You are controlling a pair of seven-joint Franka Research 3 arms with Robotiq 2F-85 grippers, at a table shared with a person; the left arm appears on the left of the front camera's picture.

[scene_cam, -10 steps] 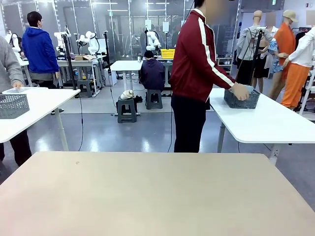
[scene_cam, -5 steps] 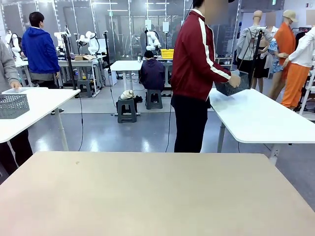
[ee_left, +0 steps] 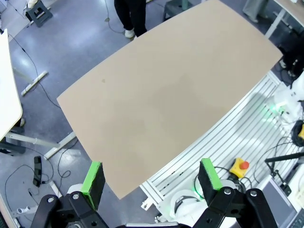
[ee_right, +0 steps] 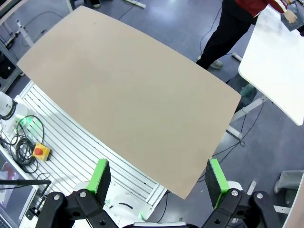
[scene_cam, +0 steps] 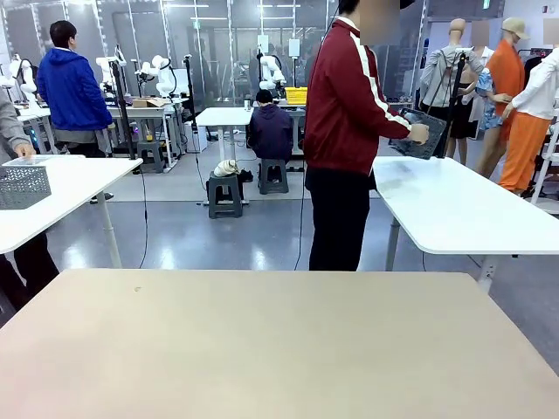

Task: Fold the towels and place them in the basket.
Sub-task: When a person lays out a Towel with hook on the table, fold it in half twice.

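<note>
The basket [scene_cam: 434, 142] is tilted in the person's hand [scene_cam: 420, 133] near the white table [scene_cam: 472, 209]. Both the left gripper [ee_left: 151, 178] and right gripper [ee_right: 159, 176] gape wide.

No legible text, label, brand or number — print too small to read.
</note>
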